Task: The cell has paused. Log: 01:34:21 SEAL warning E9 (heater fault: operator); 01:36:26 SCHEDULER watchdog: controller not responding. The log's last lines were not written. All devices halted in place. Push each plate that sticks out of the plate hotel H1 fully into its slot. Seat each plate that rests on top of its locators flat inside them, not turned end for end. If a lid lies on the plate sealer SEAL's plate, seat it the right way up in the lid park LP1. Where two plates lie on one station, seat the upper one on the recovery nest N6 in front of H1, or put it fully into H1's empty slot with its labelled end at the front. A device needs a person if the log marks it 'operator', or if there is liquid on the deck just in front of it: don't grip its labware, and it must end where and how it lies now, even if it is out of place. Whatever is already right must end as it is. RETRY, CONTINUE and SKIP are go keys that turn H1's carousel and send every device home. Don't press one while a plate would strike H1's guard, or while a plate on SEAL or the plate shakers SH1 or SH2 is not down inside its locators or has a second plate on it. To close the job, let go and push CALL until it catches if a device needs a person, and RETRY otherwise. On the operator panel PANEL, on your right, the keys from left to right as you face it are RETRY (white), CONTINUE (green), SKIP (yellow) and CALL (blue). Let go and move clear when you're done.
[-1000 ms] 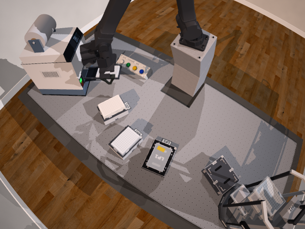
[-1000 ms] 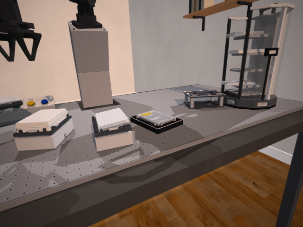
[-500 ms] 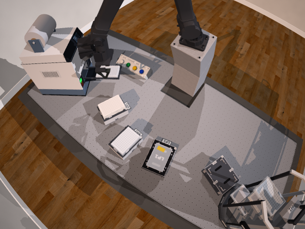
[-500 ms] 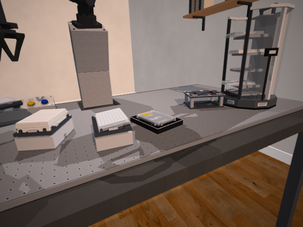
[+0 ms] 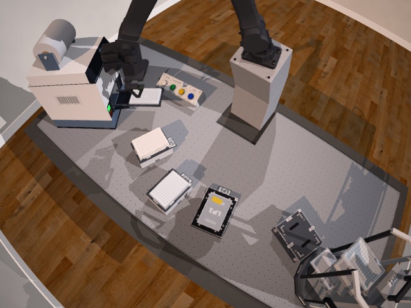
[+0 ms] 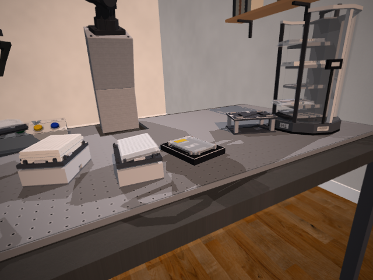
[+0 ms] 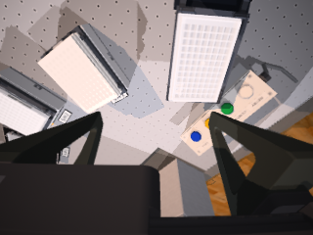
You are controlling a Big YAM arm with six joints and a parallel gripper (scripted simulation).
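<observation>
Gripper (image 7: 154, 128) — fingers spread wide, nothing held, hovering above the sealer's plate (image 5: 145, 96) at the sealer (image 5: 71, 95). One operator panel (image 5: 179, 89) just beside it, with four keys. Two shakers, one plate each (image 5: 149, 143) (image 5: 169, 189). One lid park (image 5: 214, 211) — lid seated. One bare nest (image 5: 297, 233) before the plate hotel (image 6: 301, 54)

place: pretty clearly a lab automation cell
bench: perforated breadboard-style table (image 6: 240, 156)
gear: plate sealer (image 5: 71, 94) with a film roll, two shakers carrying well plates (image 5: 149, 143), glass-walled plate hotel (image 6: 305, 60)
controls: button panel (image 5: 179, 88) on the deck
robot: arm on a pedestal (image 5: 255, 95)
room: wood floor, plain walls
</observation>
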